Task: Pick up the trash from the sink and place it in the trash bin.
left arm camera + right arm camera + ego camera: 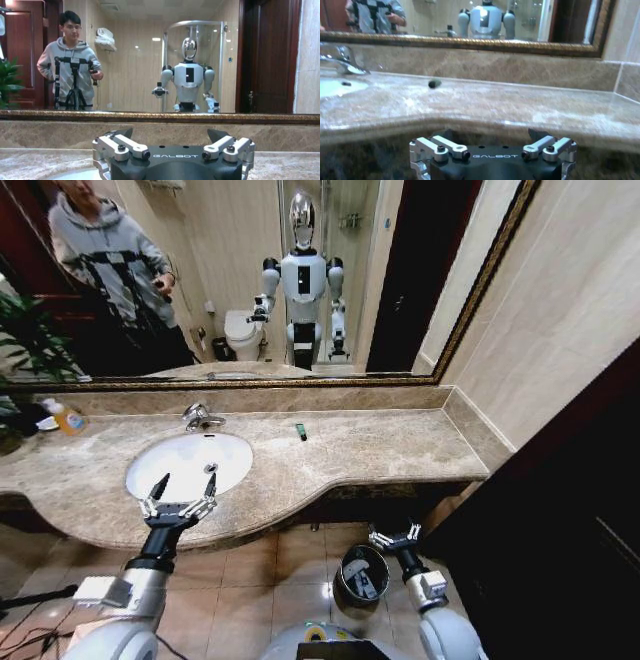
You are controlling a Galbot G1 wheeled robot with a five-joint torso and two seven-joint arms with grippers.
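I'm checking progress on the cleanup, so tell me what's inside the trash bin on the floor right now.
The trash bin holds at least one pale, wrapper-like piece lying against its dark inside. The rim and wall hide part of the bottom, so more may be there. The right gripper, fingers open, is beside the bin's rim.

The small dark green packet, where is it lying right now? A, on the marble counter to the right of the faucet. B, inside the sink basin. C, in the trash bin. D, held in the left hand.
A: the small dark green packet lies on the bare marble counter, right of the faucet.
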